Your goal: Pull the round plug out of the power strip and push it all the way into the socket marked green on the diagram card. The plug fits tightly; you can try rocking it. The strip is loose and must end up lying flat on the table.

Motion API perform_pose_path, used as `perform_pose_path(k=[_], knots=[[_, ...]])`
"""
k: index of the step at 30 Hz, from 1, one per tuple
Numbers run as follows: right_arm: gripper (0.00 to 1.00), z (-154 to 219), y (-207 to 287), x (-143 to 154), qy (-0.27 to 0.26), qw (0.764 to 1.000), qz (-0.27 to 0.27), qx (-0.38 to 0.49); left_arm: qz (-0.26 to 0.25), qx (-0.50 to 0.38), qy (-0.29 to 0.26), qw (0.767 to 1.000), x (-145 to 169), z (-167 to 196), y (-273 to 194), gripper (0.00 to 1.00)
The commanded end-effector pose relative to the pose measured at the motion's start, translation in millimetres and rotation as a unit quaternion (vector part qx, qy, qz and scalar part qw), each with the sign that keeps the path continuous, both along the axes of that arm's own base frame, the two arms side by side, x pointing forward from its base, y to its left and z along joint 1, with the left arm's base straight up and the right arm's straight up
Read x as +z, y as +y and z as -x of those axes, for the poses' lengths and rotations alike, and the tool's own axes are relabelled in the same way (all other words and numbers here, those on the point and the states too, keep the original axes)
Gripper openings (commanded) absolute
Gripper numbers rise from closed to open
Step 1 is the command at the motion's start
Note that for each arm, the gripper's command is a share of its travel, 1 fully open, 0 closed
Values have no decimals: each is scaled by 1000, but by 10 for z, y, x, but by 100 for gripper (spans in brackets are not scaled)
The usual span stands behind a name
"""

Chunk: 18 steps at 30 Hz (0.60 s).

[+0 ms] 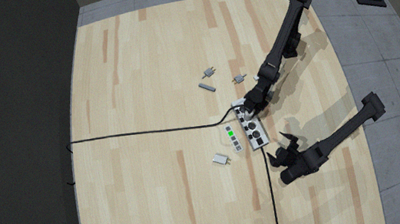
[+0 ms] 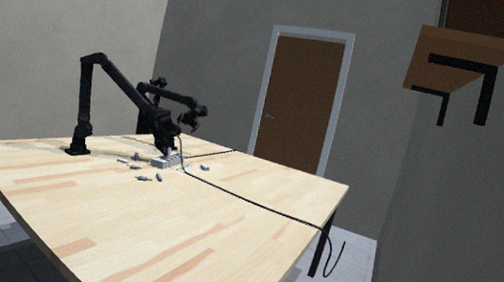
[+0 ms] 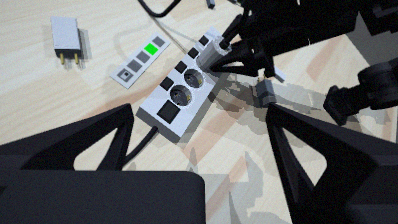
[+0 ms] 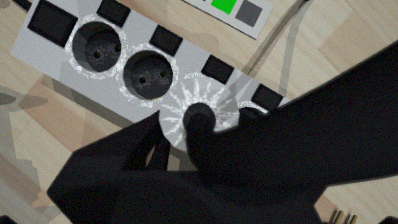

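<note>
The white power strip (image 1: 262, 133) (image 3: 151, 107) (image 4: 30, 46) lies on the table and looks flat. The round pale plug (image 3: 210, 56) (image 4: 175, 102) stands upright at the third socket from the strip's large black square; how deep it sits is hidden. My right gripper (image 4: 198, 111) is shut on the plug, one finger partly hidden by the cord. The diagram card (image 1: 240, 149) (image 3: 118, 77) (image 4: 223, 5) lies beside the strip, with its green square (image 1: 231, 133) (image 3: 151, 49) second from the far end. My left gripper (image 1: 275, 143) (image 3: 199, 110) is open and empty, above the table off the strip's near end.
A white two-pin adapter (image 1: 221, 159) (image 3: 65, 35) lies beyond the card. Two grey adapters (image 1: 209, 72) (image 1: 239, 79) and a grey bar (image 1: 207, 87) lie past the strip's other end. The plug's black cord (image 1: 141, 133) runs to the table edge. Another cord (image 1: 270, 184) leaves the strip.
</note>
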State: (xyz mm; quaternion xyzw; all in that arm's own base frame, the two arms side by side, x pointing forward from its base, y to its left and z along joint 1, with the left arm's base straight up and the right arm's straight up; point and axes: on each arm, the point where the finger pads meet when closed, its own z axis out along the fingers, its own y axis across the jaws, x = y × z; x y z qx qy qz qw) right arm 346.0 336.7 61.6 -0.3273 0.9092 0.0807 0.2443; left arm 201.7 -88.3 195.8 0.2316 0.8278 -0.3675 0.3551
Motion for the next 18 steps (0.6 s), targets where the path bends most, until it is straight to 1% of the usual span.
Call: perform_pose_path(k=[1,3,5,7,11,13,18], knots=[[32,287,-189,-648,47,997,64,6,0,7,-17,1000,153,-84,30,100],[32,247,-183,-618,56,997,60,8,0,7,-17,1000,153,-84,30,100],[32,226,-242,-692,76,995,57,5,0,7,-17,1000,153,-84,30,100],[32,226,-242,-692,76,995,57,5,0,7,-17,1000,153,-84,30,100],[32,216,-247,-696,93,995,43,7,0,7,-17,1000,153,-84,30,100],[32,248,-240,-652,86,995,41,7,0,5,-13,1000,137,-76,28,100],[32,340,-217,-692,59,996,63,7,0,5,-13,1000,137,-76,28,100]])
